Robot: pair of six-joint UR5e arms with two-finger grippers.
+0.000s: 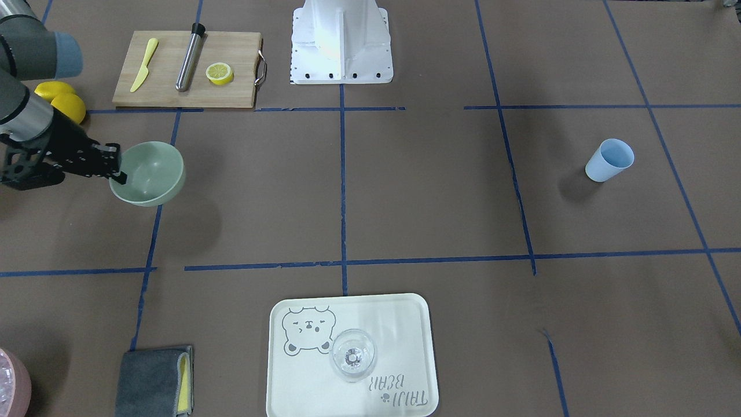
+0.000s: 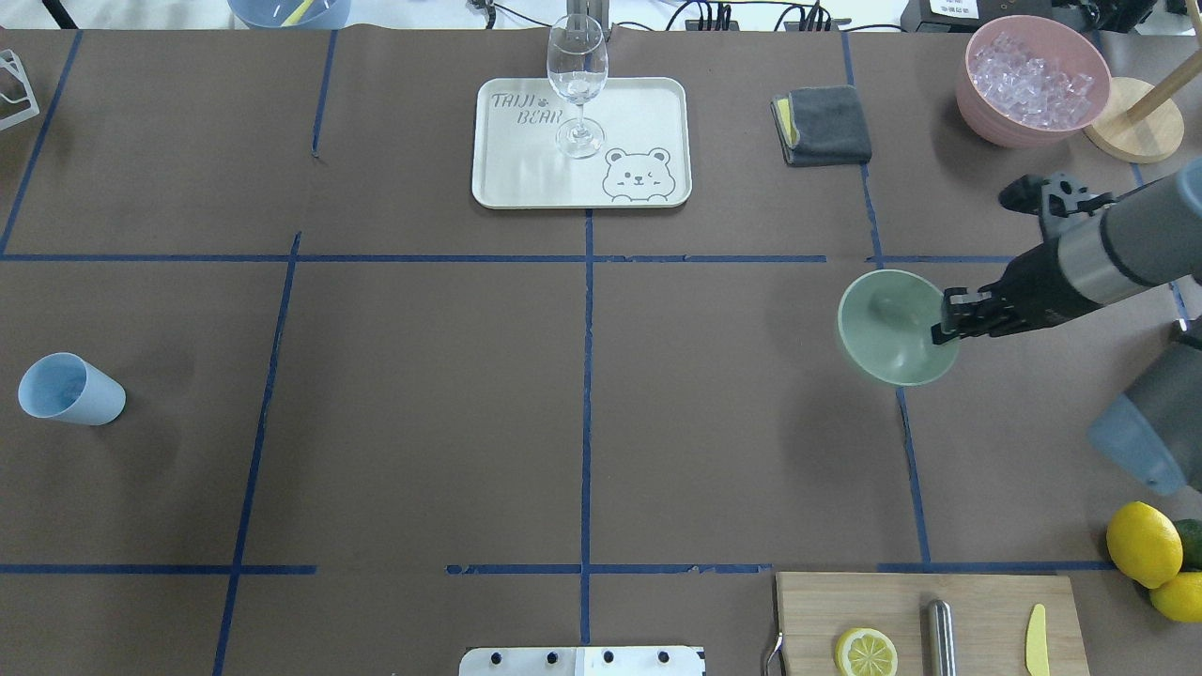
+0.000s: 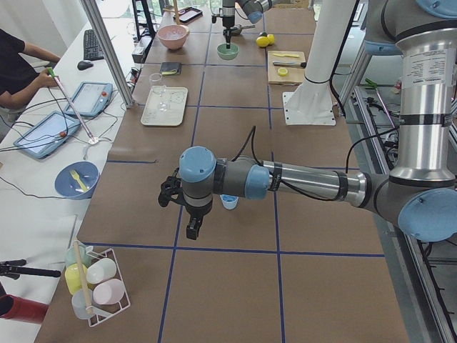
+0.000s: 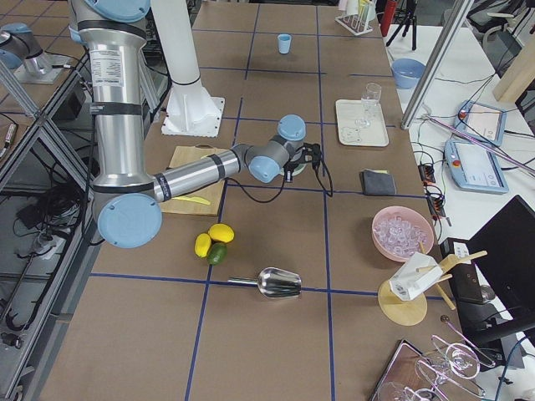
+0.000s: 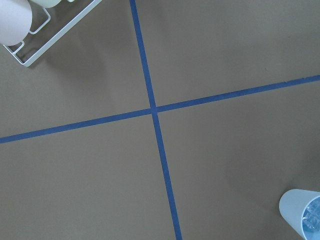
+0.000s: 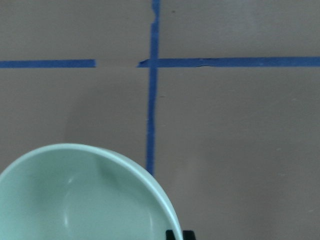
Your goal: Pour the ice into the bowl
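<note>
The mint-green bowl (image 2: 887,324) is empty and hangs tilted a little above the table, held by its rim. My right gripper (image 2: 944,330) is shut on that rim; it also shows in the front view (image 1: 117,169) beside the bowl (image 1: 151,174). The right wrist view shows the bowl's glossy inside (image 6: 85,200). The blue cup (image 2: 70,390) stands far off on the left side of the table. Small clear ice cubes (image 5: 313,216) show inside it in the left wrist view. My left gripper (image 3: 193,227) hangs above the table near the cup (image 3: 228,202); it is wide open.
A pink container of ice-like pieces (image 2: 1033,80) stands at the far right. A tray (image 2: 648,103) with a clear glass (image 2: 577,80), a grey cloth (image 2: 826,125), a cutting board (image 2: 986,601), lemons (image 2: 1141,543) and a metal scoop (image 4: 280,284) are around.
</note>
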